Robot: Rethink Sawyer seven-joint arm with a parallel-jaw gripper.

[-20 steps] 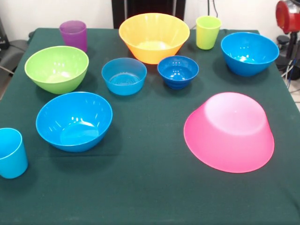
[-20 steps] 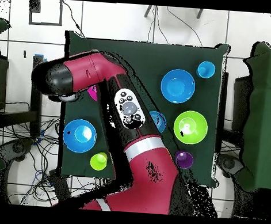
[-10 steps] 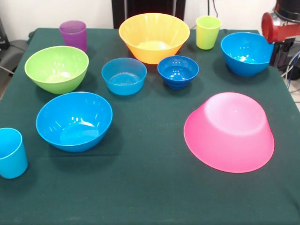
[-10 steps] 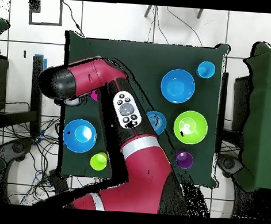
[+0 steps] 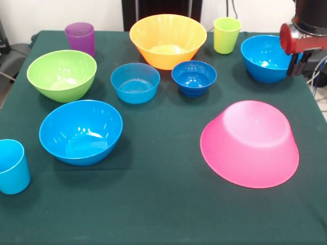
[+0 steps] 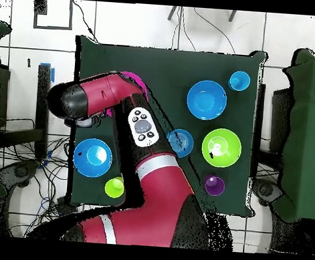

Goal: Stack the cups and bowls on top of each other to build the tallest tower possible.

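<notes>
On the green counter the pink bowl lies upside down, just forward of the arm's pincer, whose opening I cannot tell.

The red and black robot arm now reaches further into the front view's upper right corner, overlapping the rim of the glossy medium blue plastic bowl. From overhead, its elbow draws back, uncovering more of the upturned big pink plastic bowl.
</notes>
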